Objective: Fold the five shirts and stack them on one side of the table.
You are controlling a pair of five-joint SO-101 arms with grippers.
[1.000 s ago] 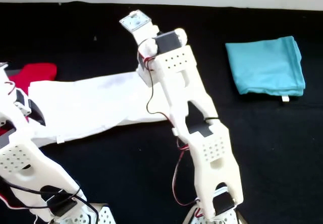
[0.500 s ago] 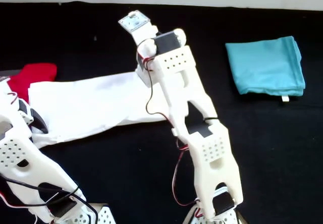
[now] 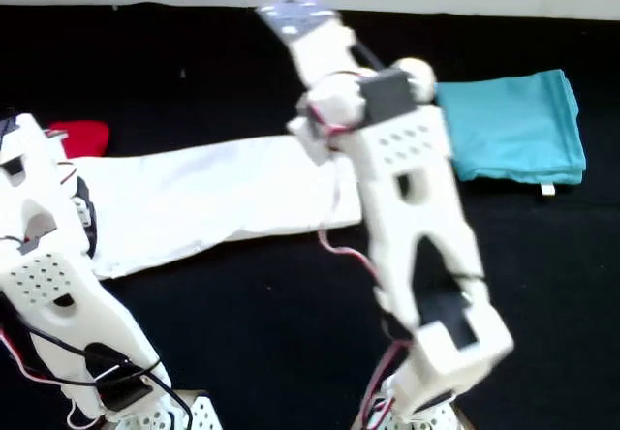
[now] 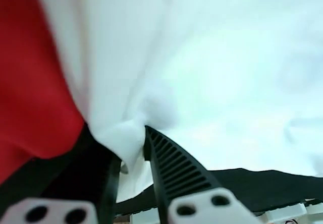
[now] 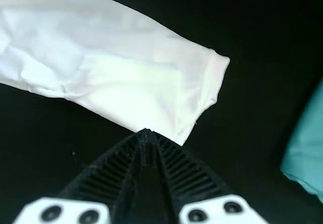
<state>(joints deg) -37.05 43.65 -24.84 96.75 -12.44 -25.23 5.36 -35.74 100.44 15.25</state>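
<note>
A long white shirt (image 3: 213, 198) lies stretched across the black table from left to middle. My left gripper (image 4: 132, 148) is shut on a bunched fold of the white shirt (image 4: 212, 57) at its left end, with a red shirt (image 4: 30, 82) right beside it. The red shirt (image 3: 82, 138) peeks out past the left arm (image 3: 44, 256). My right gripper (image 5: 145, 133) is shut with nothing in it, its tip just off the corner of the white shirt's (image 5: 116, 72) right end. A folded teal shirt (image 3: 509, 125) lies at the far right.
The right arm (image 3: 407, 188) stands tall over the table's middle, hiding part of the white shirt's right end. The teal shirt's edge (image 5: 309, 153) lies close to the right gripper. Bare black table (image 3: 242, 333) spreads in front of the white shirt.
The right arm swung to the right and lifted. The white shirt's right end stayed where it was. The left arm moved farther over the shirt's left end, covering more of the red shirt.
</note>
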